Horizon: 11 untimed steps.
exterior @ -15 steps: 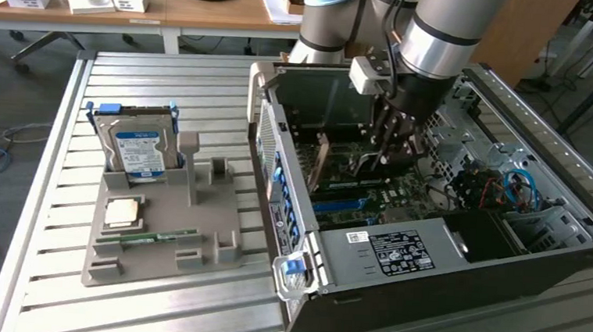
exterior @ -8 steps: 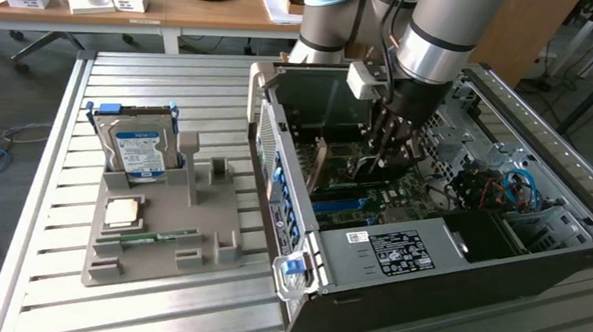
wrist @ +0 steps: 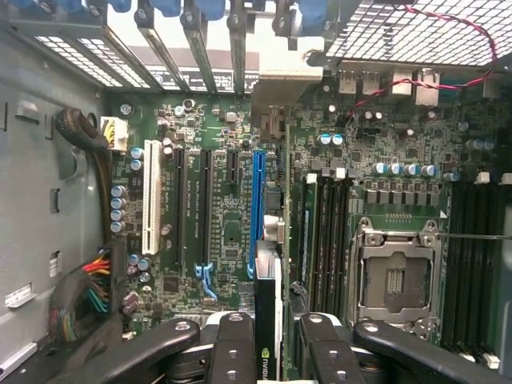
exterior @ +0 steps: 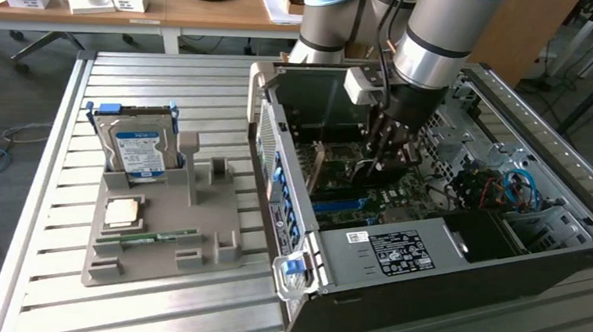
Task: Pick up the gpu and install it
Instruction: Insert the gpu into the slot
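Slatted metal table (exterior: 166, 86) bears the open case (exterior: 424, 288); gripper (wrist: 270, 324) grips the gpu (wrist: 265, 360).

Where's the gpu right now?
In the wrist view the gpu is held edge-on in the gripper, inside the open computer case, lined up with the long blue slot on the motherboard.

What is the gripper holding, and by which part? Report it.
The gpu, pinched across its two flat faces between the fingers of the gripper, at the edge facing away from the motherboard.
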Each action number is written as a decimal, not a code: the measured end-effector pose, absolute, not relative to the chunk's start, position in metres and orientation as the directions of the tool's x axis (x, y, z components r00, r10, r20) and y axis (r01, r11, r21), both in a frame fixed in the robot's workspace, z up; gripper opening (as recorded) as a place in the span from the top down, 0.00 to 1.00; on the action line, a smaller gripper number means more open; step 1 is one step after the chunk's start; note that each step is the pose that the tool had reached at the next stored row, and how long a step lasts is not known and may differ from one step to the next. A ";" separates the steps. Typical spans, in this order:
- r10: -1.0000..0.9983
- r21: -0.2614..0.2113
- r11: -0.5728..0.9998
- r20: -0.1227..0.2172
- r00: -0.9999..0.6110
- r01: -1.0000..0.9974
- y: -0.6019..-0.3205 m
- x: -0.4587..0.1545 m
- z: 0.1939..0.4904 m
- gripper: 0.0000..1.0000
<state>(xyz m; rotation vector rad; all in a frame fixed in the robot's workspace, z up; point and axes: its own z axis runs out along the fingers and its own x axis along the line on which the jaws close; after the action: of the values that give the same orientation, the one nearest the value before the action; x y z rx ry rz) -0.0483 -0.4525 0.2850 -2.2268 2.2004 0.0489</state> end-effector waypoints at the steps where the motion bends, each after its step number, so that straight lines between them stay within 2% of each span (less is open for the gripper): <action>1: -0.999 0.014 -0.012 -0.030 0.012 -1.000 -0.452 -0.048 0.284 0.74; 11: -0.999 0.014 -0.012 -0.030 0.012 -1.000 -0.452 -0.052 0.280 0.74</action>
<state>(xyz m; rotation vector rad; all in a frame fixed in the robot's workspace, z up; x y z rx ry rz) -0.0522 -0.4525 0.2799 -2.2265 2.2001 0.0482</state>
